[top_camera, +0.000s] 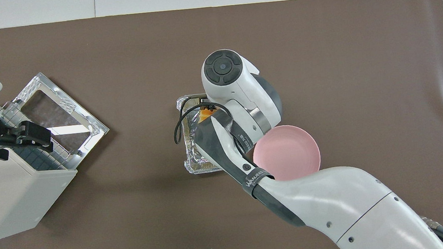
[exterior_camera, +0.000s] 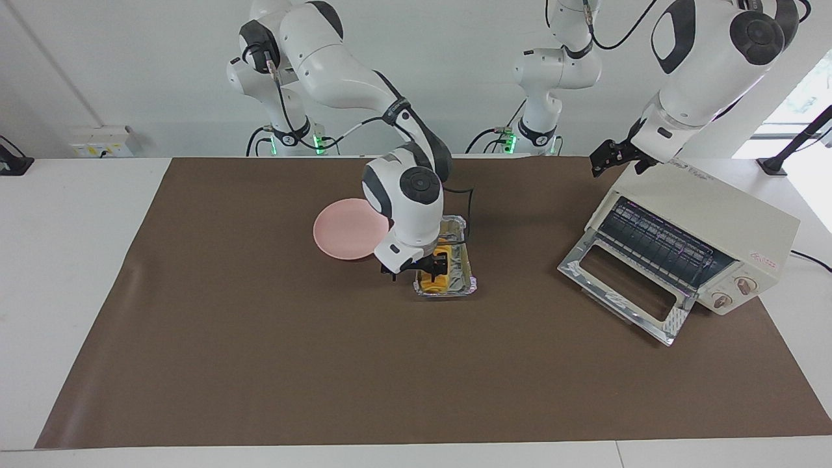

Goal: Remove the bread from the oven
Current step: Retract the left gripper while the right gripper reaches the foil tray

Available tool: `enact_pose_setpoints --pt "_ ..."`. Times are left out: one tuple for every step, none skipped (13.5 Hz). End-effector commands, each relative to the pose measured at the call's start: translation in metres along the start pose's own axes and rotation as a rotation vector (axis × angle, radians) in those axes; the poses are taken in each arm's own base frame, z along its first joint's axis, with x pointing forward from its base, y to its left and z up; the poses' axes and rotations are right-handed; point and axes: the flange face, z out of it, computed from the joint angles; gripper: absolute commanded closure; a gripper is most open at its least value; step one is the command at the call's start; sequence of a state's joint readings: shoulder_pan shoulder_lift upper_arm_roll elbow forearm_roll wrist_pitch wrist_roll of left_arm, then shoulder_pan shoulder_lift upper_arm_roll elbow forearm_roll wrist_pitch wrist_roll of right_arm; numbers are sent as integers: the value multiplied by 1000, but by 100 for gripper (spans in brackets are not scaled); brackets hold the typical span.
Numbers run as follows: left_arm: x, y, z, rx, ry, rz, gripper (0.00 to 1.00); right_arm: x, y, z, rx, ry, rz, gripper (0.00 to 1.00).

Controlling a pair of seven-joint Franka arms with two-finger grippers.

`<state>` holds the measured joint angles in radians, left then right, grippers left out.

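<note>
Gripping: the bread [exterior_camera: 434, 268] is straddled by the right gripper [exterior_camera: 437, 265], fingers on either side, only just starting to close.
Bread: lying in the foil tray [exterior_camera: 463, 273], frame centre, already outside the oven [exterior_camera: 708, 221].
Left gripper [exterior_camera: 616, 157]: parked over the oven, upper right; fingers open.

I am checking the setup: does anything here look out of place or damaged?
Nothing looks spilled or damaged. The oven sits askew, its door open. The bread lies in the foil tray, right gripper at it; the left gripper waits over the oven.
</note>
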<state>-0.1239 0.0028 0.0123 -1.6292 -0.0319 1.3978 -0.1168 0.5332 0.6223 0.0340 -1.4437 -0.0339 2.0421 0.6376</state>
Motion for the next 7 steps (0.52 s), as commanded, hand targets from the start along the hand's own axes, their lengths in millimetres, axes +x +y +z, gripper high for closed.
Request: enact_pose_setpoints --pt "-4 -6 -1 13 20 -5 0 -7 -1 11 -15 13 -9 29" --pt "-4 -6 -1 13 20 -5 0 -9 0 12 -9 20 -9 49" --pt "-4 -5 -1 13 20 -3 0 -11 1 15 -7 22 -10 88" --pt "-4 -5 -1 13 20 -3 0 -12 1 14 -9 18 -9 100" --pt "-4 -5 -1 13 20 -3 0 -11 1 13 -9 18 -9 100" --pt "-4 -6 -1 13 20 -5 0 -10 1 12 -5 19 -6 100" --pt "-4 -6 -1 13 20 -5 0 -11 -2 9 4 18 -4 100"
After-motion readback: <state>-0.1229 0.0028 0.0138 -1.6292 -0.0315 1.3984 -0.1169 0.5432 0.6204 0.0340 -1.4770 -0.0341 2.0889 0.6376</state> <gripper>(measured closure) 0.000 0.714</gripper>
